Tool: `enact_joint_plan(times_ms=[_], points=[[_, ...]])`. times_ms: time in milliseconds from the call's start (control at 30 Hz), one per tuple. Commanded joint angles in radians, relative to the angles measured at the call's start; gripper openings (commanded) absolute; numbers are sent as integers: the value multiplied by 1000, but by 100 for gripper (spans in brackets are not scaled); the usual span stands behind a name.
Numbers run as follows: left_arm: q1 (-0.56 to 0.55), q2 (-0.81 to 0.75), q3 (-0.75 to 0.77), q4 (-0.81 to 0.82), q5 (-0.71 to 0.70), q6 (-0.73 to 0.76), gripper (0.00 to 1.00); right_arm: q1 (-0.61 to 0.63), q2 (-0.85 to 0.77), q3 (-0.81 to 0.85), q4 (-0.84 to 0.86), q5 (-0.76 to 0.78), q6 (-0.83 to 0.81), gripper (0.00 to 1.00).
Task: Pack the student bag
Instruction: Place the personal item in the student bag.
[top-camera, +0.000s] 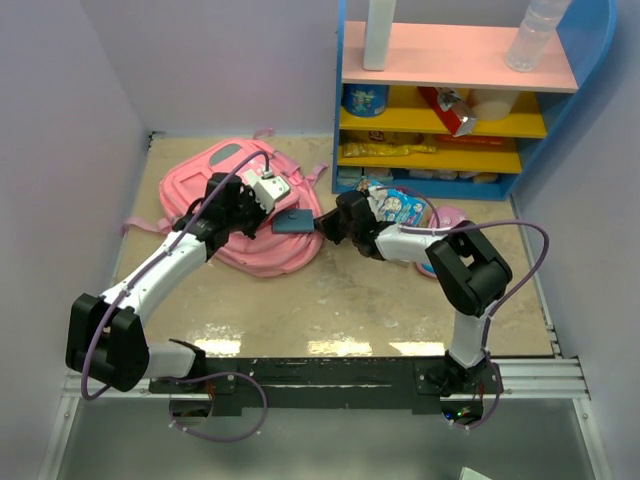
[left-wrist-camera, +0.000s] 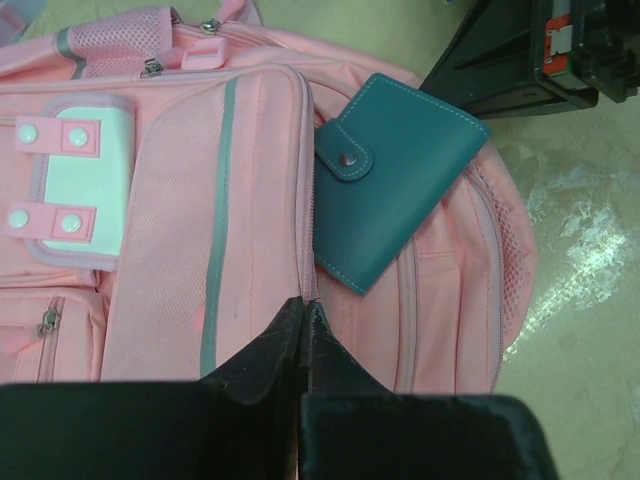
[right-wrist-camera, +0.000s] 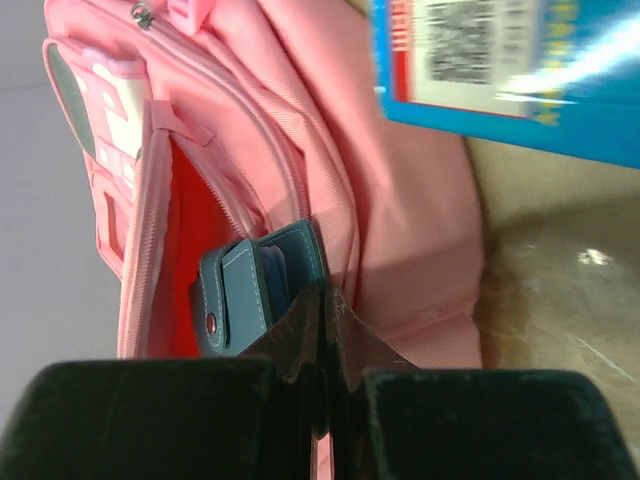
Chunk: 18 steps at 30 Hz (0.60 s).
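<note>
Student bag (top-camera: 195, 185) under left fingers (left-wrist-camera: 262, 362), beside right fingers (right-wrist-camera: 347, 337).

Pink student bag (top-camera: 240, 215), lying flat, front up, compartment unzipped

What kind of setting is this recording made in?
Probably a staged lab booth dressed as a child's study corner: plain lilac walls close in the table, a bright shelf holds snacks and a bottle, and a pink student bag lies nearby.

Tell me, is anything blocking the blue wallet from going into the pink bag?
Nothing visible blocks it. The wallet is already partway into the open, red-lined pocket of the student bag, with the right gripper at its edge.
</note>
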Motion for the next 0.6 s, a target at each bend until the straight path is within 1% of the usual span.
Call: enact_joint_plan(times_ms=[0,100,133,167,333,467,500,533,567], points=[[-7,-35,73,67,107,-27,0,34,35,121,-11,4,-61,0],[-7,-37,70,51,139,-23,0,60,53,197,1,18,-91,0],[-7,-38,67,45,146,-21,0,72,50,235,-32,39,-95,0],[-7,-40,67,42,153,-21,0,95,50,247,-28,77,-121,0],[-7,-46,65,34,162,-35,0,176,81,272,120,95,-164,0],[-7,-49,68,25,181,-33,0,206,113,298,141,76,-210,0],[-5,-51,68,22,182,-29,0,207,113,301,130,70,-219,3],[-5,-51,65,21,181,-24,0,207,110,304,71,72,-227,25],[-5,-54,64,19,181,-21,0,206,107,306,35,70,-241,37]])
